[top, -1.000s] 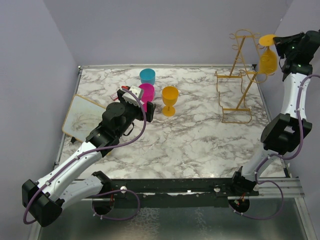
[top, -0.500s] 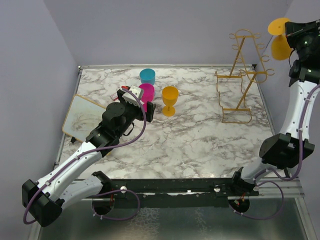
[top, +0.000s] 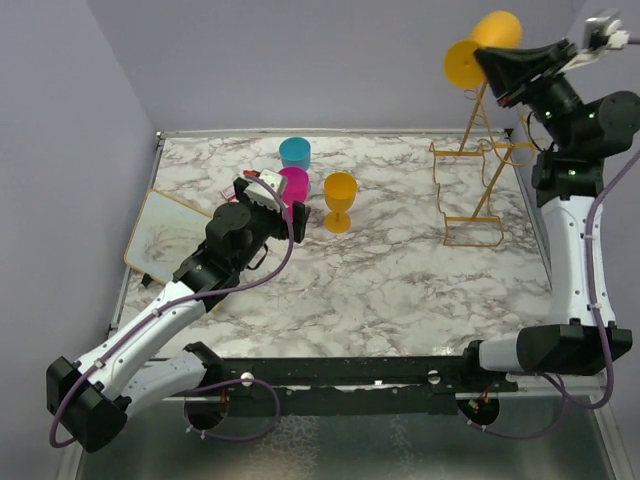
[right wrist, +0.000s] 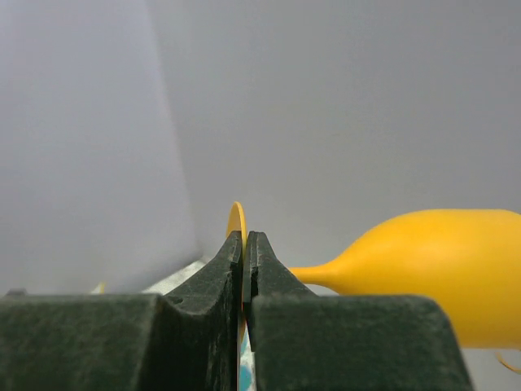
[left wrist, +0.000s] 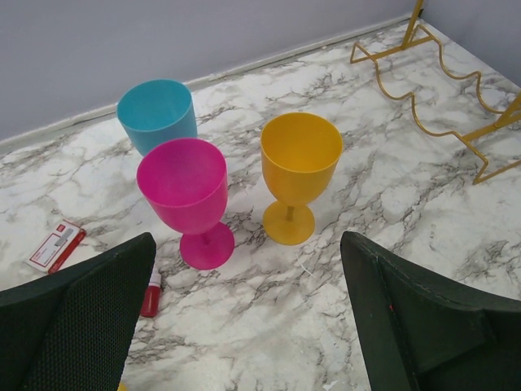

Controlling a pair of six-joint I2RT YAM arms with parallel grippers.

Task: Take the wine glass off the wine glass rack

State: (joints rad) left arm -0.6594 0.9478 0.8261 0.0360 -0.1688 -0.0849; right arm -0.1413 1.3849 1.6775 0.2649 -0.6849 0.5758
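My right gripper (top: 492,66) is shut on the foot of a yellow wine glass (top: 464,62) and holds it high in the air, tipped on its side, above the top of the gold wire wine glass rack (top: 466,152). The glass is clear of the rack's loops. In the right wrist view the jaws (right wrist: 244,244) pinch the thin foot disc edge-on, and the bowl (right wrist: 440,273) sticks out to the right. My left gripper (top: 275,205) is open and empty, well above the table near the standing glasses; it also shows in the left wrist view (left wrist: 247,244).
A second yellow glass (top: 340,200), a pink glass (top: 293,185) and a blue cup (top: 295,152) stand at mid-table. A small whiteboard (top: 165,235) lies at the left edge. A red marker (left wrist: 151,289) lies near the pink glass. The rack's zigzag base (left wrist: 383,50) is at the far right.
My right arm has lifted the yellow glass off the rack's right side, raised it and swung it left above the rack top. The left arm has not moved.
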